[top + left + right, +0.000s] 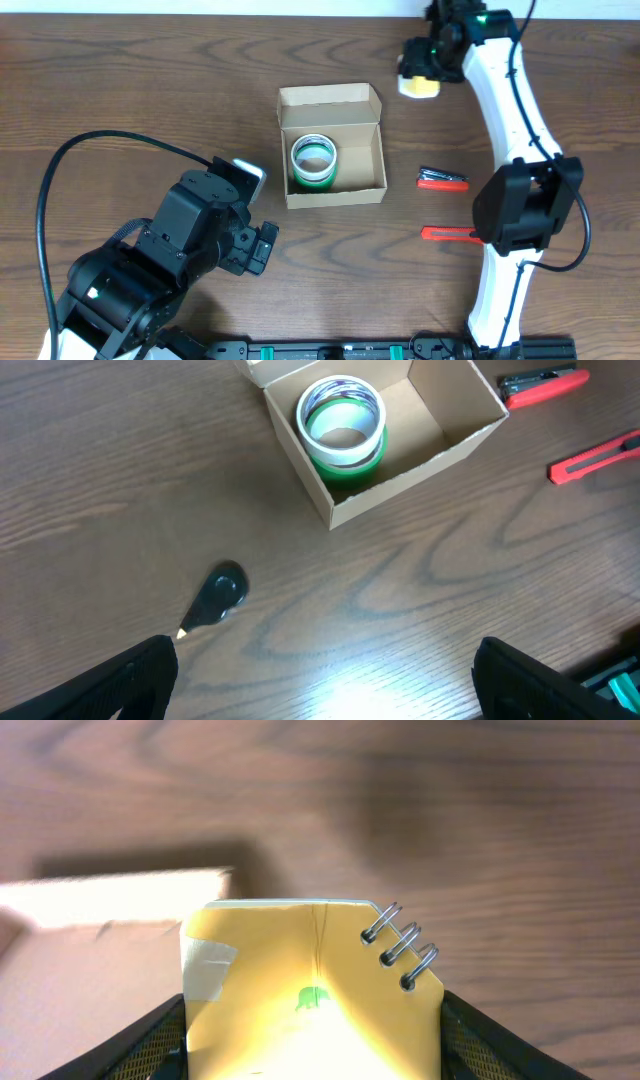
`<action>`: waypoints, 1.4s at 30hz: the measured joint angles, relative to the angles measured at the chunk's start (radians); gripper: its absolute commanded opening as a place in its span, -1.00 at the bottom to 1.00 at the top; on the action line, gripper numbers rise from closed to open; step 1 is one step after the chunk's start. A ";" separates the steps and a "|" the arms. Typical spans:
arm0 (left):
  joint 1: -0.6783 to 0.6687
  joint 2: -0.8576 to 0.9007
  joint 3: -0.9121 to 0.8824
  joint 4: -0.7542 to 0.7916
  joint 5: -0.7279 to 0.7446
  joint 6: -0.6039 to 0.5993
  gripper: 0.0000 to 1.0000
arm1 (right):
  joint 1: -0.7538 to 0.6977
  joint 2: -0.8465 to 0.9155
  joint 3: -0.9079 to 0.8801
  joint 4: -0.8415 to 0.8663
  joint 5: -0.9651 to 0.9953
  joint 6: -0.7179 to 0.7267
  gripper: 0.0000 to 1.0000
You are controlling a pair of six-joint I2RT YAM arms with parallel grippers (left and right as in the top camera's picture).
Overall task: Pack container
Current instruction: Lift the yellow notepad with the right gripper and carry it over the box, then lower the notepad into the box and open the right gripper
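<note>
The container [372, 177] is an open tan cardboard box at the table's middle, lid flap folded back; it also shows in the left wrist view [450, 445] and blurred in the right wrist view [90, 950]. A white tape roll [314, 162] lies on a green one in its left part, also seen in the left wrist view [342, 422]. My right gripper [420, 70] is holding a yellow spiral notepad [310, 990], held above the table right of the box's far end. My left gripper [325, 690] is open and empty, high over the table in front of the box.
A red-handled tool [442, 180] and a red utility knife [448, 234] lie right of the box, also in the left wrist view [545, 382] [595, 458]. A small black pointed object [220, 595] sits on the wood near my left gripper.
</note>
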 measured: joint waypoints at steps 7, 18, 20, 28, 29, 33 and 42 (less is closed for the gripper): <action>0.000 0.000 0.000 0.000 0.000 0.000 0.91 | 0.154 -0.046 0.025 -0.161 -0.055 -0.034 0.35; 0.000 0.000 0.000 0.000 0.000 0.000 0.91 | 0.374 -0.055 0.023 -0.189 -0.010 -0.003 0.36; 0.000 0.000 0.000 0.000 0.000 0.000 0.91 | 0.415 -0.055 0.016 -0.189 0.015 0.017 0.36; 0.000 0.000 0.000 0.000 0.000 0.000 0.91 | 0.485 -0.055 -0.070 -0.087 0.129 0.131 0.31; 0.000 0.000 0.000 0.000 0.000 0.000 0.91 | 0.489 -0.055 -0.087 -0.070 0.152 0.151 0.30; 0.000 0.000 0.000 0.000 0.000 0.000 0.91 | 0.499 -0.055 -0.145 -0.015 0.217 0.211 0.29; 0.000 0.000 0.000 0.000 0.000 0.000 0.91 | 0.507 -0.071 -0.212 0.057 0.247 0.268 0.29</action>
